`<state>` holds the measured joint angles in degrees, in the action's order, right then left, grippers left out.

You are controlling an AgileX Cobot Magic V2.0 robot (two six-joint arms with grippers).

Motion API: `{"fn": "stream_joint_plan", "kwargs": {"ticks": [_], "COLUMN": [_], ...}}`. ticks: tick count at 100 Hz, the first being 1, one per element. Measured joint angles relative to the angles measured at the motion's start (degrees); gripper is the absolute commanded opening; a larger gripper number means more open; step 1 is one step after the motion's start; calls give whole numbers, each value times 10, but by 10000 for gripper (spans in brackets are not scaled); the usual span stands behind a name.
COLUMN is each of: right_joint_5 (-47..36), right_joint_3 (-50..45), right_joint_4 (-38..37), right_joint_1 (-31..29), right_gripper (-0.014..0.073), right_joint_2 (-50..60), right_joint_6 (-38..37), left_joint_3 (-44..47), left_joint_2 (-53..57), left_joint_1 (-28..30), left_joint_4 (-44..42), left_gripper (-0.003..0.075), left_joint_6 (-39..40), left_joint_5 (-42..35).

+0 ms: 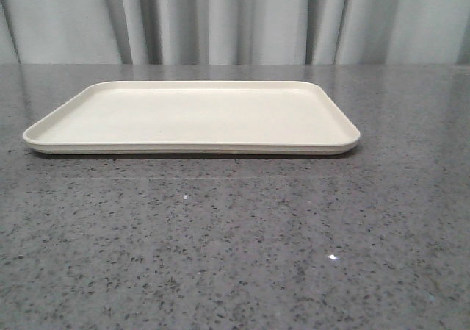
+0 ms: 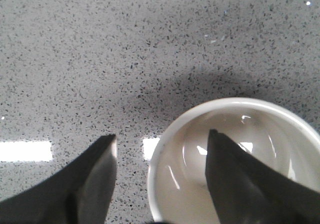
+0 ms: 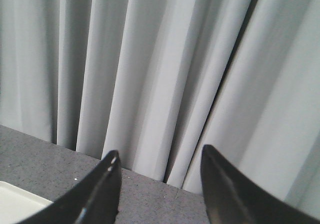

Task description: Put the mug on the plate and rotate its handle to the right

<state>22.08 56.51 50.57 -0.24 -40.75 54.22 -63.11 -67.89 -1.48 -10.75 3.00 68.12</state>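
Left jaws straddle the mug's rim, one inside, spread wide; right jaws open, empty.

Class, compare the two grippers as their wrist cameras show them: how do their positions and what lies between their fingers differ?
The left gripper points down at the speckled table, while the right gripper faces the grey curtain. The left gripper straddles the white mug's wall, one finger inside it; the right gripper has nothing between its fingers. Both have dark fingers spread apart.
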Motion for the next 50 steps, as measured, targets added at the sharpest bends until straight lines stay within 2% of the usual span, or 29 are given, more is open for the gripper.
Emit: {"fn": "stream_joint_plan", "kwargs": {"ticks": [50], "right_joint_5": [3], "right_joint_3": [0], "right_joint_4": [0], "right_joint_1": [0], "right_gripper": [381], "right_joint_2": [0], "right_joint_6": [0], "left_joint_3": [27], "left_joint_2": [-5], "left_joint_1": [0], "left_joint_4": [1], "left_gripper": [386], "left_joint_6": [-1], "left_joint_5": [5]}}
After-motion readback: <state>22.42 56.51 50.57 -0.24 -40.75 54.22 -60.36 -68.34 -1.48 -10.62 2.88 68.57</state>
